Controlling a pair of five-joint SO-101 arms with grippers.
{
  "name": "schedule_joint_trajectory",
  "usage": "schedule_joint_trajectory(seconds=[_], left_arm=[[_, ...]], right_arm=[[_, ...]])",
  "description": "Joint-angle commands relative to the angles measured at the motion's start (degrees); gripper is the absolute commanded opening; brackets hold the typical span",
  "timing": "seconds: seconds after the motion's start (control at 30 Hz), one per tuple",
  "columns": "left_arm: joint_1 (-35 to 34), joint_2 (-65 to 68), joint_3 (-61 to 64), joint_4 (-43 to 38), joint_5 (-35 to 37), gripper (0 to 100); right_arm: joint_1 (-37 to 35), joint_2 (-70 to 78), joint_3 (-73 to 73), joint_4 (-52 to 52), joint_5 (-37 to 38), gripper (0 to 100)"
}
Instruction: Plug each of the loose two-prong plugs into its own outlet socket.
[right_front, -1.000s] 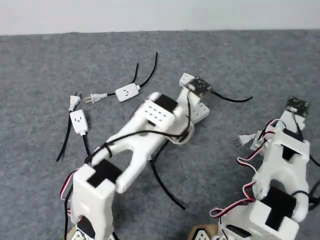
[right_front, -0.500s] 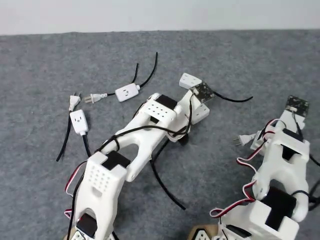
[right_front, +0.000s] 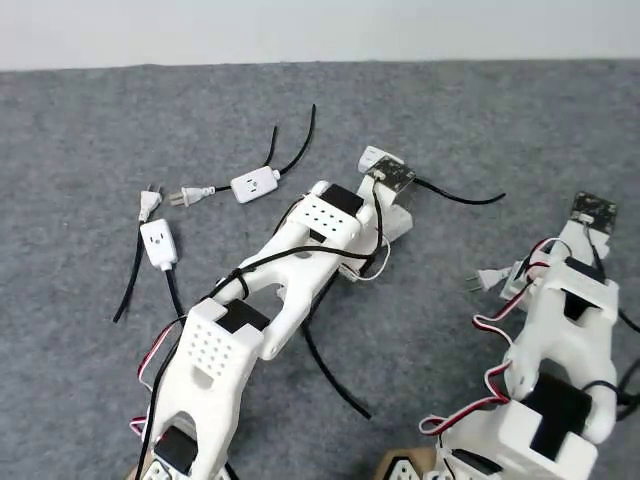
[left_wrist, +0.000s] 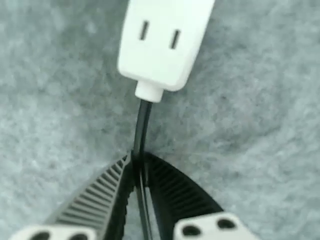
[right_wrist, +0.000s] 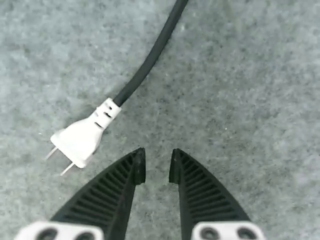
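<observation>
While your left gripper (left_wrist: 139, 160) is pinching the black cable (left_wrist: 142, 122) just behind a white outlet socket (left_wrist: 162, 42), its fingers (left_wrist: 107, 185) are pressing tight together on that cable, and the socket is showing two slots above the grey carpet (left_wrist: 260, 100). Your right gripper (right_wrist: 156, 167) is hovering a little open, gripping nothing. A loose two-prong plug (right_wrist: 80, 140) is lying on the carpet just beside it.

On grey carpet (left_wrist: 260, 130): white outlet socket (left_wrist: 162, 45), two slots facing camera; black cord (left_wrist: 143, 122) runs from its end into left pincer (left_wrist: 139, 161), fingers (left_wrist: 102, 192) clamped on it.
</observation>
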Motion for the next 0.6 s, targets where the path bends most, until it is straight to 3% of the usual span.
schedule_joint_trajectory(seconds=[0.0,0.17,0.27,0.43,0.57], left_arm=[[0.6,-1.0,-3.8,7.8,6.0,1],[3.6,-4.4,-9.1,21.4,9.6,1],[6.2,-8.4,-5.1,22.0,11.9,1],[11.3,-19.4,7.9,16.4,16.4,1],[17.1,-23.3,23.6,5.7,16.4,1]], right_arm=[[-0.7,-2.3,-0.2,-0.5,-0.4,9.0],[-0.7,-2.2,-0.1,-0.6,-0.4,9.0],[-0.8,-2.2,-0.1,-0.7,-0.4,9.0],[-0.8,-2.2,-0.1,-0.7,-0.4,9.0],[-0.8,-2.2,-0.1,-0.7,-0.4,9.0]])
